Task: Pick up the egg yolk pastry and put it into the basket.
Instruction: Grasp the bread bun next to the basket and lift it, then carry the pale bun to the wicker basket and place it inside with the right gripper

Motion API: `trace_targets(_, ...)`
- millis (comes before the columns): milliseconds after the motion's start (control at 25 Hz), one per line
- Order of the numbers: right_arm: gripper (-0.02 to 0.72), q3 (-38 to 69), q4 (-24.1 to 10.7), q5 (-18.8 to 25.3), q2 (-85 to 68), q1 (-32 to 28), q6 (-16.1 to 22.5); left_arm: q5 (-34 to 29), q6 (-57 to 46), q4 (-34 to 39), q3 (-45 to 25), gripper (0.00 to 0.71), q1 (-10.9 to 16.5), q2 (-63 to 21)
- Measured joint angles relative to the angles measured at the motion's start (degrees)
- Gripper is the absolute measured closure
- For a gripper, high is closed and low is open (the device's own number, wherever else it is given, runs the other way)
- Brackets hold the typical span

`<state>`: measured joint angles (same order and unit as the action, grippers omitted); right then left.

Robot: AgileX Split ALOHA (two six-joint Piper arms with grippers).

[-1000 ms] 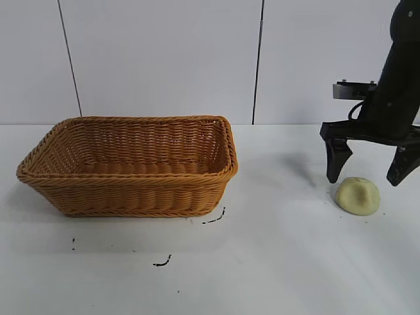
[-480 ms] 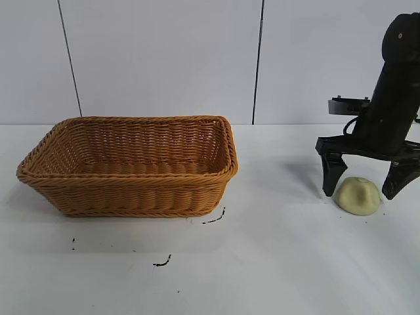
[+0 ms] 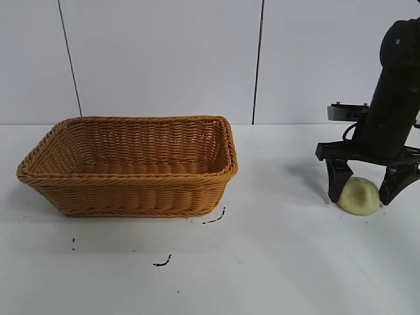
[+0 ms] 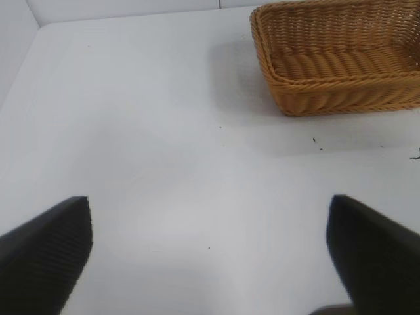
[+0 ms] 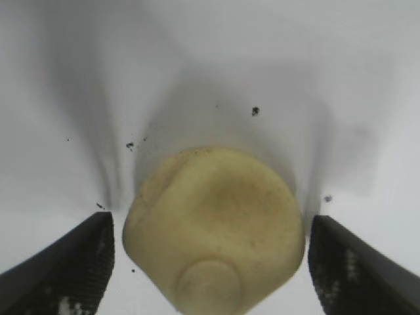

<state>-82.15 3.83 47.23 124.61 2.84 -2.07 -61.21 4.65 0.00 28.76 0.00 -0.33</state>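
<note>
At the left of the exterior view we find the basket (image 3: 128,167) standing upright on the white table (image 3: 262,262), nothing visible inside it. A few black marks (image 3: 213,218) lie on the table just in front of its near right corner. The left gripper (image 4: 210,256) shows only in its own wrist view: its two fingers stand wide apart above bare table, holding nothing, with the basket well away from it.

Moving right, we note the egg yolk pastry (image 3: 358,195) resting on the table, well apart from the basket. The right gripper (image 3: 362,190) points straight down over it, one finger on each side. In the right wrist view its jaws bracket the pastry (image 5: 213,230) closely, with a narrow gap on either side; we see no grip.
</note>
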Motion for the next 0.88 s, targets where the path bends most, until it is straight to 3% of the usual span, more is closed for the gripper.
trace_targets(80, 0.285, 0.00, 0.00, 0.29, 0.00, 0.00, -0.09, 0.00, 0.00, 0.00, 0.00, 0.014, 0.00, 0.00)
trace_targets(240, 0.554, -0.11, -0.23, 1.00, 0.00, 0.00, -0.58, 0.00, 0.00, 0.00, 0.00, 0.014, 0.00, 0.00)
trace_targets(320, 0.629, -0.28, -0.22, 1.46, 0.00, 0.00, -1.67, 0.00, 0.00, 0.00, 0.00, 0.014, 0.00, 0.00)
trace_targets(480, 0.650, -2.90, -0.41, 5.89, -0.06, 0.00, -2.97, 0.00, 0.00, 0.00, 0.00, 0.014, 0.00, 0.00)
trace_targets(720, 0.660, -14.45, -0.35, 18.95, 0.00, 0.00, -3.66, 0.00, 0.00, 0.00, 0.00, 0.014, 0.00, 0.00)
trace_targets(880, 0.660, -23.60, -0.35, 21.60, 0.04, 0.00, -4.00, 0.00, 0.00, 0.00, 0.00, 0.014, 0.00, 0.00)
